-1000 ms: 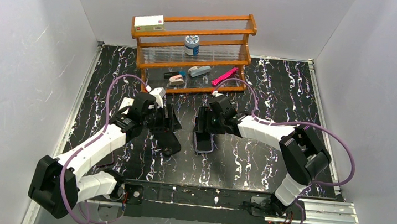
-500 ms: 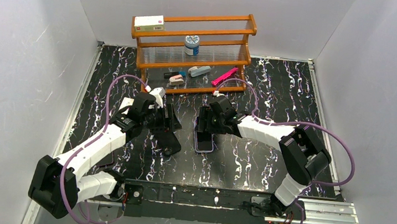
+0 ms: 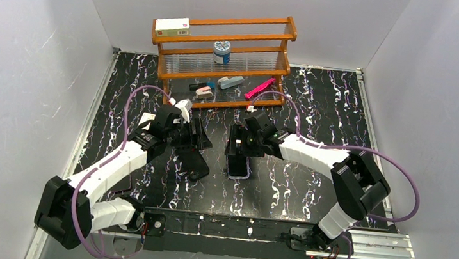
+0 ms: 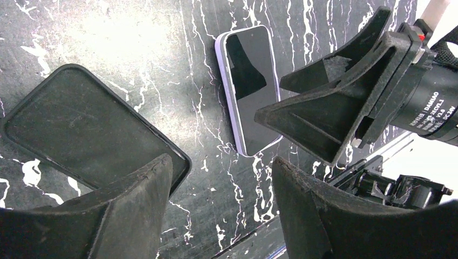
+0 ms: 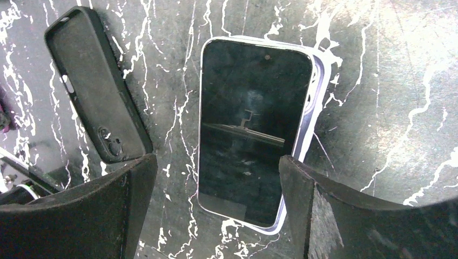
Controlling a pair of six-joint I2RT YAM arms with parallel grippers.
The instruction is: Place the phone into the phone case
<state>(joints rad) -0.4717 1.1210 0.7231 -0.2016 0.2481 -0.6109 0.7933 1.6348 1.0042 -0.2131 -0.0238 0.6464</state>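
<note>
Nothing is fitted yet. In the right wrist view the phone (image 5: 251,135) lies flat mid-frame, screen up, and the phone case (image 5: 94,86) sits empty at upper left. My right gripper (image 5: 214,170) straddles the phone, wide and unclamped. My left gripper (image 4: 221,178) is spread and empty.

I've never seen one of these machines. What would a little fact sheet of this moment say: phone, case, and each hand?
phone: flat on the table, screen up, not inside the phone case
phone case: empty, on the table beside the phone, not touching it
right hand: open, fingers straddling the phone, not gripping it
left hand: open, over one end of the phone case, holding nothing
task: not yet done
</note>
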